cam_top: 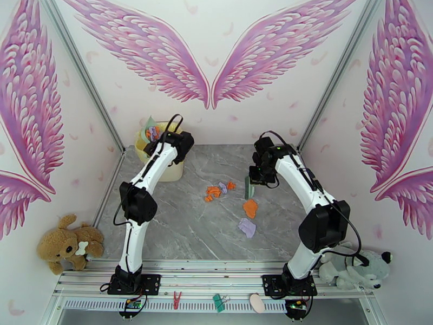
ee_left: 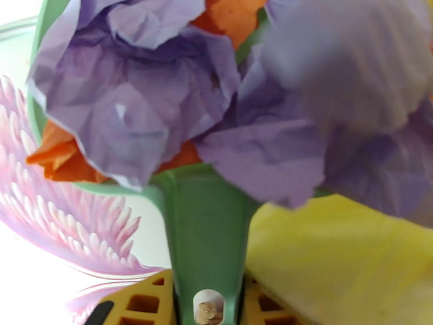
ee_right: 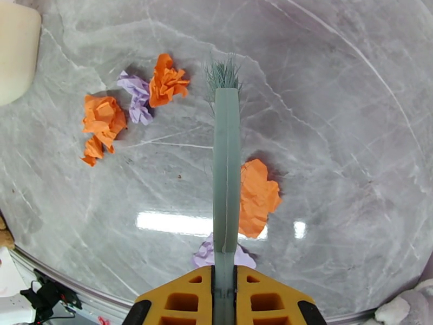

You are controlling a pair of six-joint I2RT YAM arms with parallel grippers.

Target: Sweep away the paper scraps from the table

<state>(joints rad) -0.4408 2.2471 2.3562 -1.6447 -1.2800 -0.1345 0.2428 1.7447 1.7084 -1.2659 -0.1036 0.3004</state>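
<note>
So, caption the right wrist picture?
Right gripper holding a green brush among orange and lavender paper scraps on the marble table.

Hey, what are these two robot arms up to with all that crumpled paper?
They are clearing paper scraps off the table. The left fingers grip a green dustpan piled with lavender and orange paper, held over a pale yellow bin at the back left corner. The right fingers grip a brush above the table, where several scraps lie loose.

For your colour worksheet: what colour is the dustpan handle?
The dustpan handle is mint green; left wrist view.
</note>
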